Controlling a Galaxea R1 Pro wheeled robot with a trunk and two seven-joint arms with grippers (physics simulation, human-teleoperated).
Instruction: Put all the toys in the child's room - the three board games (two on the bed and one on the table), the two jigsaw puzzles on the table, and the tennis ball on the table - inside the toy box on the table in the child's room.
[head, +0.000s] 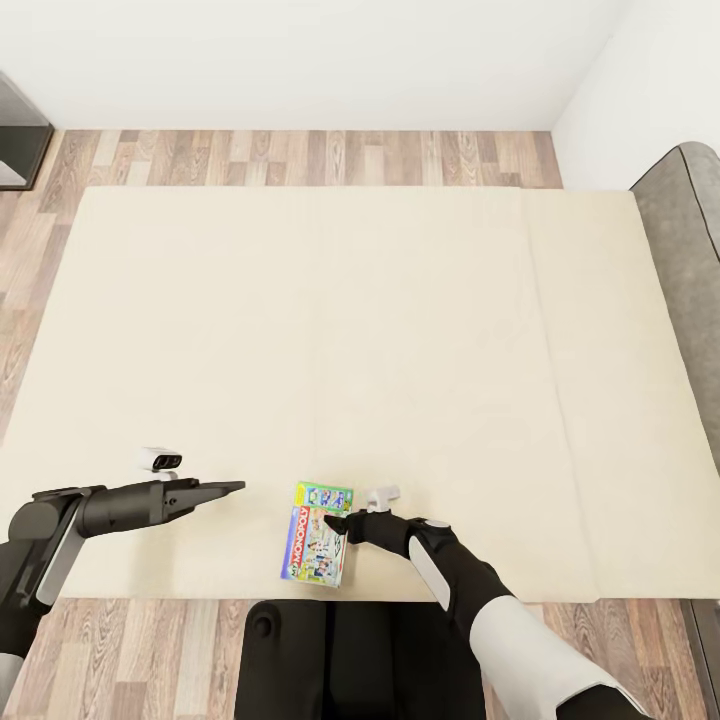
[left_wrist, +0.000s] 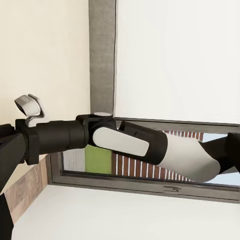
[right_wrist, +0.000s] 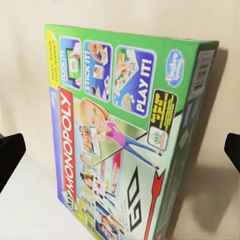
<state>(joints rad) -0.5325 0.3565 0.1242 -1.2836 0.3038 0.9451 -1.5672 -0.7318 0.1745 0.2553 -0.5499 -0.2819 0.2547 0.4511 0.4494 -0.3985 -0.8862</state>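
My right gripper hangs over the Monopoly board game lying flat near the bed's near edge, fingers spread wide to straddle it, while I cannot tell my left gripper's fingers.

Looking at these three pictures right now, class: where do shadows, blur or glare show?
Head view: even, soft light; faint shadow beside the Monopoly box on the bed; no glare. Right wrist view: box print slightly soft, a dim shadow along its side. Left wrist view: the right arm sharp, no glare.
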